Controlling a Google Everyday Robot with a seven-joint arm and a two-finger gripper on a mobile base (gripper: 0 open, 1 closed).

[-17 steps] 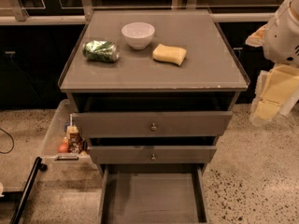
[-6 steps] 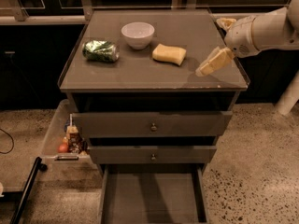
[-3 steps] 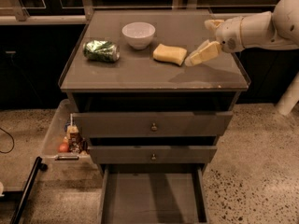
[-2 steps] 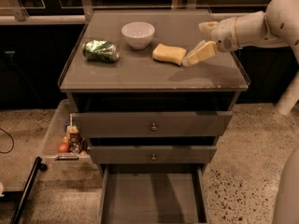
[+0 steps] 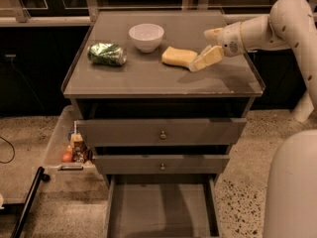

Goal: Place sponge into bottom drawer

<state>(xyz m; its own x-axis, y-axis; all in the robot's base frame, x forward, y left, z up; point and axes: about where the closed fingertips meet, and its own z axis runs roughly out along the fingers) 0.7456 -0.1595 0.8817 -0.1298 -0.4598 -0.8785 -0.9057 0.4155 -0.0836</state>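
Note:
The pale yellow sponge (image 5: 177,56) lies on the cabinet top (image 5: 148,78), right of centre. My gripper (image 5: 199,51) reaches in from the right and is open. Its lower finger (image 5: 204,59) is against the sponge's right end, and the upper finger (image 5: 213,33) is behind it. The sponge is not held. The bottom drawer (image 5: 161,209) is pulled out below, and its flat grey floor shows with nothing on it.
A white bowl (image 5: 146,35) and a green can (image 5: 107,54) sit on the cabinet top to the left of the sponge. The two upper drawers (image 5: 161,133) are slightly out. A clear bin (image 5: 69,145) with small items stands on the floor at the cabinet's left. Part of my arm fills the lower right.
My arm has swung in from the right and over the cabinet top, and the gripper has moved left until its lower finger reaches the sponge. The sponge has not moved.

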